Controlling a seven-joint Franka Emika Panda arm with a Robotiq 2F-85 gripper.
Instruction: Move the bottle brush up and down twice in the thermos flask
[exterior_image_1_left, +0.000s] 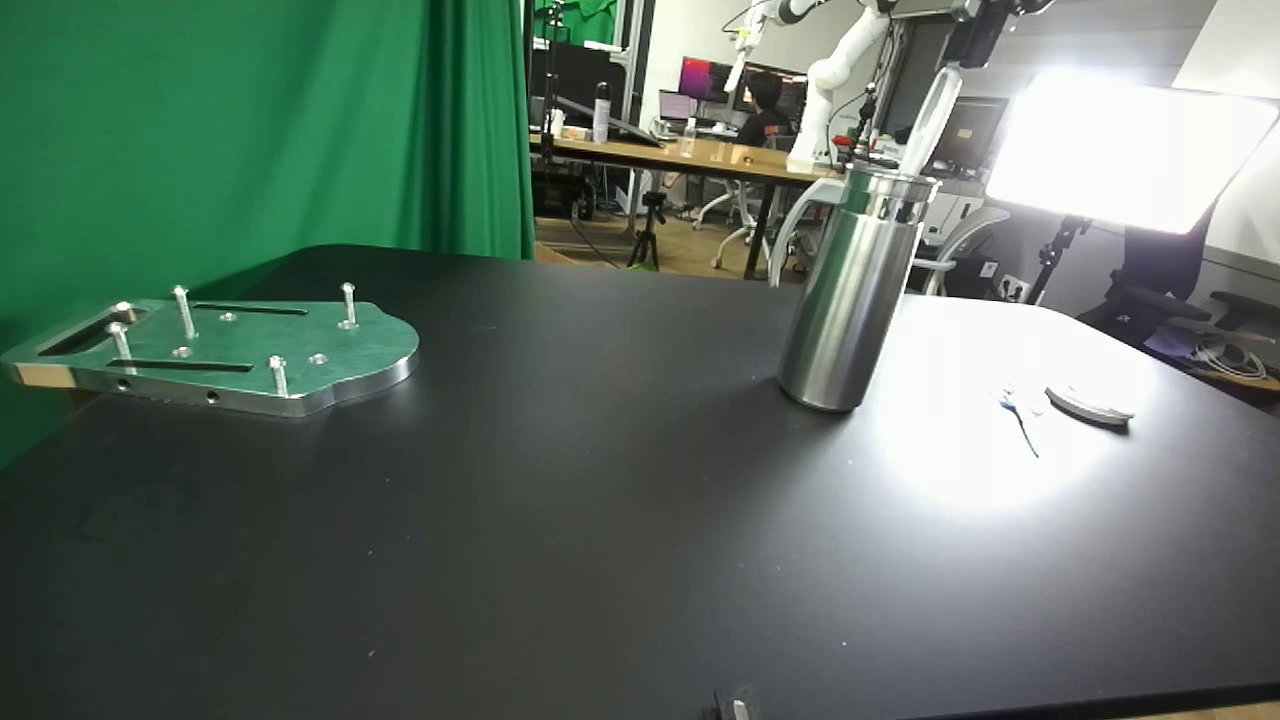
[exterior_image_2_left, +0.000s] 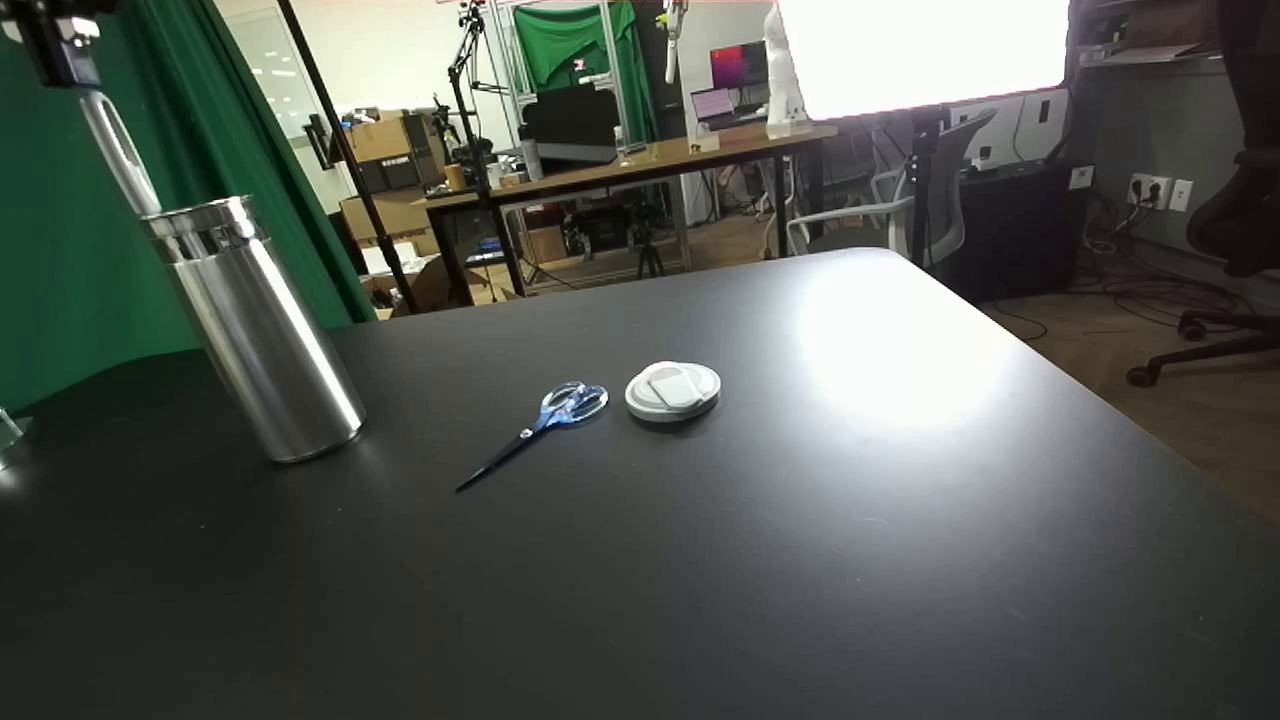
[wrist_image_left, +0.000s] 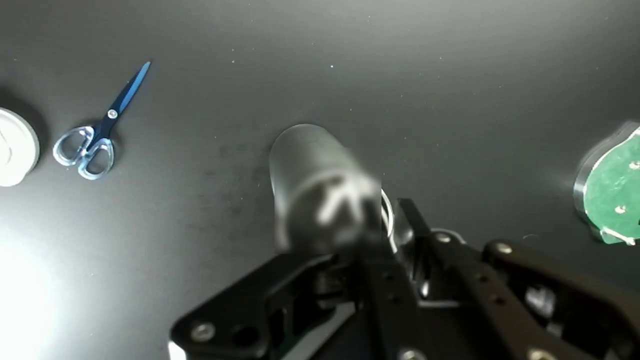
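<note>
Thermos flask (exterior_image_1_left: 850, 310): tall, brushed steel, narrower at the neck; standing on the black tabletop (exterior_image_1_left: 560, 500). Right of centre in an exterior view; in an exterior view the flask (exterior_image_2_left: 275, 350) stands at the left of the frame. The wrist view gives it from above, at centre, the mouth blurred.

Bottle brush (exterior_image_1_left: 922, 135): pale slotted handle rising slantwise from the flask's mouth, lower end inside and hidden. Plain in both exterior views; cannot be made out with certainty in the wrist view.

Gripper (exterior_image_1_left: 963, 58): dark; upper right of an exterior view, above the flask and apart from it. Fingers drawn together on the top end of the brush handle. In the wrist view the fingers (wrist_image_left: 414, 220) enter from the bottom; their hold cannot be told there.

Scissors (exterior_image_2_left: 528, 433): clear bluish handles, dark blades; distinct near centre of an exterior view and at left in the wrist view. Elsewhere the scissors (exterior_image_1_left: 1018, 420) are half lost in glare.

White disc (exterior_image_2_left: 672, 392): round, flat tab on top, just beside the scissors; cut by the wrist view's left edge.

Green plate (exterior_image_1_left: 270, 335): whole, with metal pegs (exterior_image_1_left: 184, 312), at left in an exterior view; cut by the wrist view's right edge.

Background: seated person (exterior_image_1_left: 768, 110); cardboard boxes (exterior_image_2_left: 385, 145).
</note>
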